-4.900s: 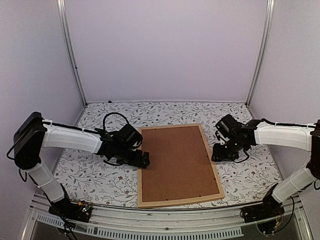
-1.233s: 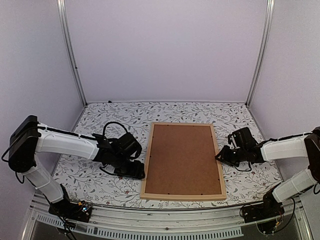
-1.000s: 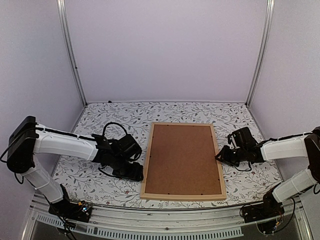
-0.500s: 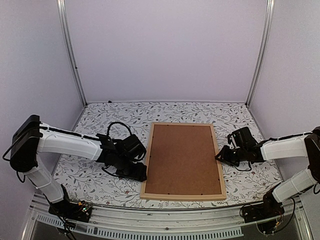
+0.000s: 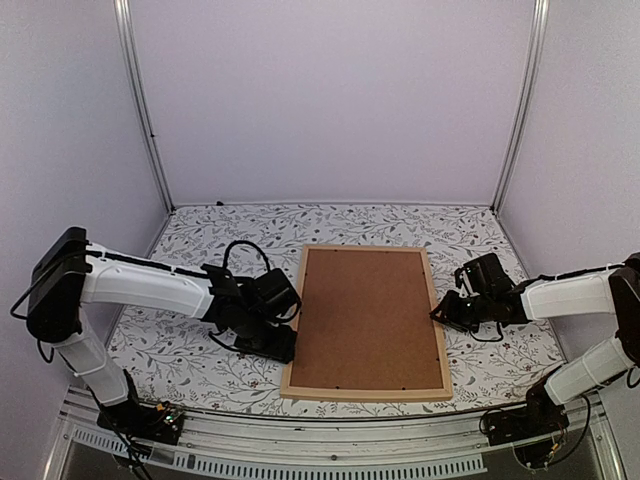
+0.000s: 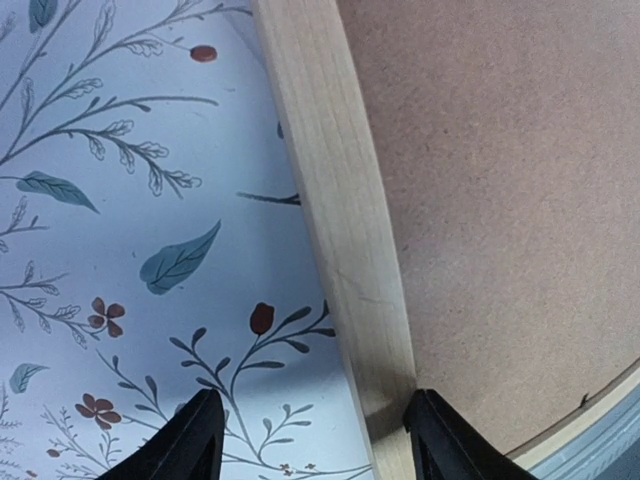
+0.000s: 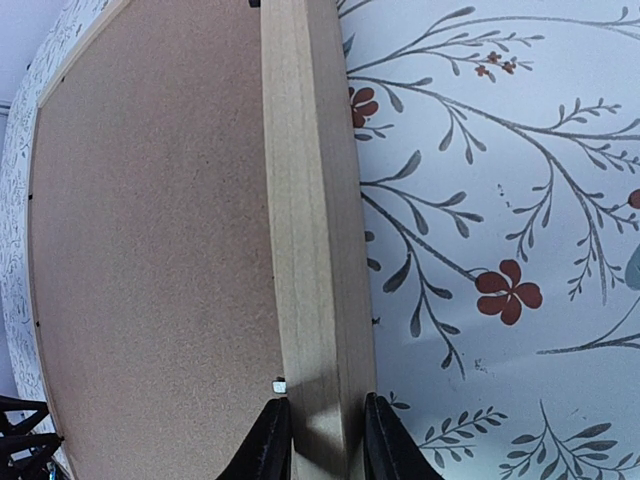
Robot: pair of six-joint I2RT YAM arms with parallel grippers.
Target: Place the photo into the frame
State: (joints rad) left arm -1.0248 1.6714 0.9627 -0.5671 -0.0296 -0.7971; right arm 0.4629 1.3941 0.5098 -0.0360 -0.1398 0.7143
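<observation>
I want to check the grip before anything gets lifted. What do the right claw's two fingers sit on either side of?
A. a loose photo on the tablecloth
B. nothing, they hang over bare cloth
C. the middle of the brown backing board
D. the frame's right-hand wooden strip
D: the right wrist view shows the right claw closed on the frame, one finger on each side of its right-hand wooden strip.

Bright, even, diffuse light; a soft shadow darkens the frame [image 7: 305,200] right at the right gripper [image 7: 322,432]; wrist views bow slightly.
</observation>
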